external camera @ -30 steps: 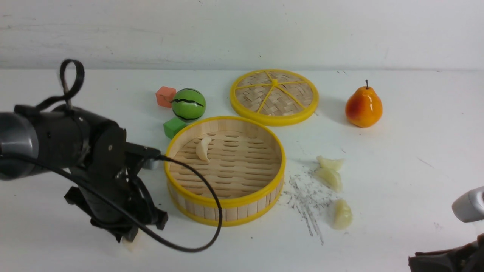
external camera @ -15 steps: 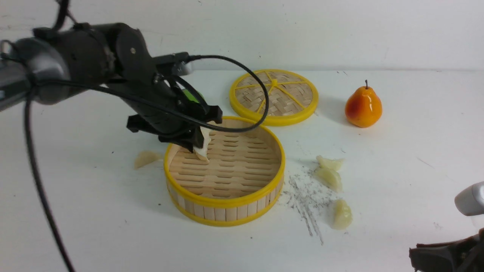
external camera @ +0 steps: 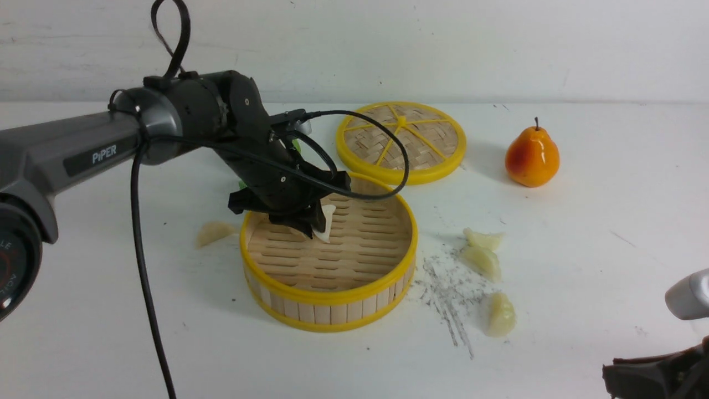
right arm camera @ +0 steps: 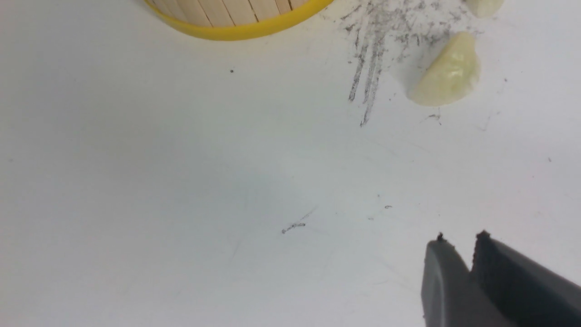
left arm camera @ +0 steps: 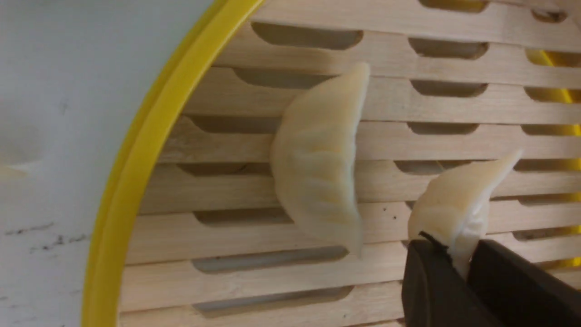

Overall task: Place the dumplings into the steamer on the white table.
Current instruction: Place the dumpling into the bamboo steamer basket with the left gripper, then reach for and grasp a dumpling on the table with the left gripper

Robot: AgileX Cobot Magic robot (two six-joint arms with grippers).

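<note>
Front view, read left to right, clock bearings taken from the steamer (external camera: 332, 302) with twelve away from the robot. One cream dumpling (external camera: 215, 233) lies on the white table (external camera: 111, 332) at nine o'clock, just beside the basket wall and not yet collected. The left arm reaches in from ten o'clock, and the left gripper (external camera: 318, 224) hangs over the slatted floor, a little toward eleven o'clock. Its fingers (left arm camera: 431, 281) are narrow and pinch the held dumpling (left arm camera: 458, 209) by one thin pleated end, so the crescent juts clear of the tips; my judgement is that this leaves it free to fall once let go. The left wrist view shows a resting dumpling (left arm camera: 317, 159) already on the slats just beside the held one, apart from it. The woven lid (external camera: 401, 141) lies flat at one o'clock, off the basket, which leaves the mouth open for loading. A pear (external camera: 532, 158) stands at two o'clock, well apart. Three greenish dumplings (external camera: 483, 260) wait between three and four o'clock, beside the grey scratches. The right gripper (right arm camera: 458, 245) hovers low at four o'clock, its fingers (right arm camera: 447, 281) drawn together on nothing, near the closest of those.
</note>
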